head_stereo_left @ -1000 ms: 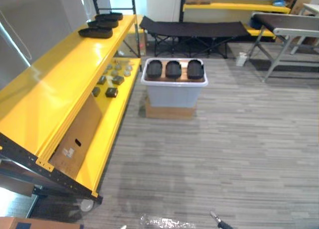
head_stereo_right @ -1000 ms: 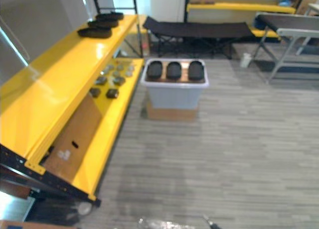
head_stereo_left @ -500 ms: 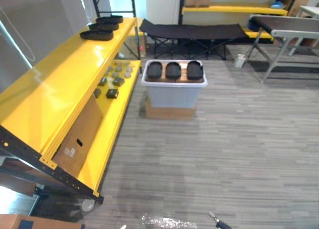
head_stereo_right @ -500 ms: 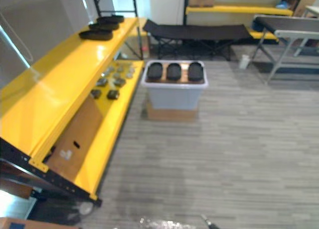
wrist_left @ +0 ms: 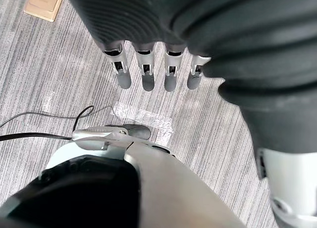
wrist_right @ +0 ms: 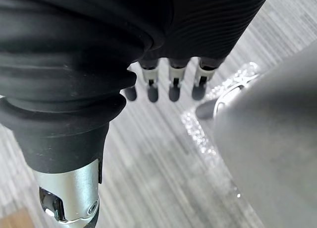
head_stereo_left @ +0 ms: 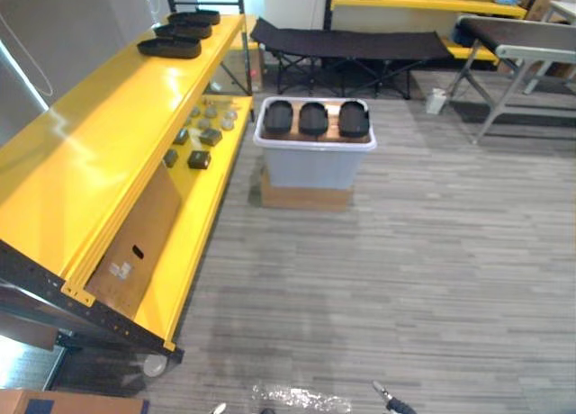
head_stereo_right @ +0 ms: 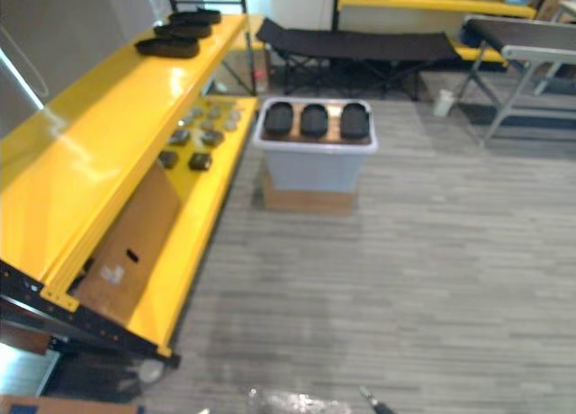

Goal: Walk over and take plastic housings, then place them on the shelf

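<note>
Three plastic housings (head_stereo_left: 313, 119) atop white bin (head_stereo_left: 313, 166) ahead, staged for pickup. My left hand (wrist_left: 168, 74) and right hand (wrist_right: 173, 84) hang empty, fingers straight, free for approach. Yellow shelf (head_stereo_left: 99, 135) alongside.

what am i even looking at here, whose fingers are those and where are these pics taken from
This is a humanoid robot walking through a workshop. The two wide pictures come from a pair of cameras on its head, looking down and ahead. The two close-ups come from a camera on each wrist, looking along the hand.

In the close-ups, the silver fingers with dark tips are the robot's own. The left hand and the right hand both hang over the striped floor with straight fingers, holding nothing.

Ahead, three black plastic housings lie side by side on top of a white bin, which stands on a cardboard box. To the robot's left runs a yellow shelf. Three more housings sit at its far end, and small parts lie on the lower level.
</note>
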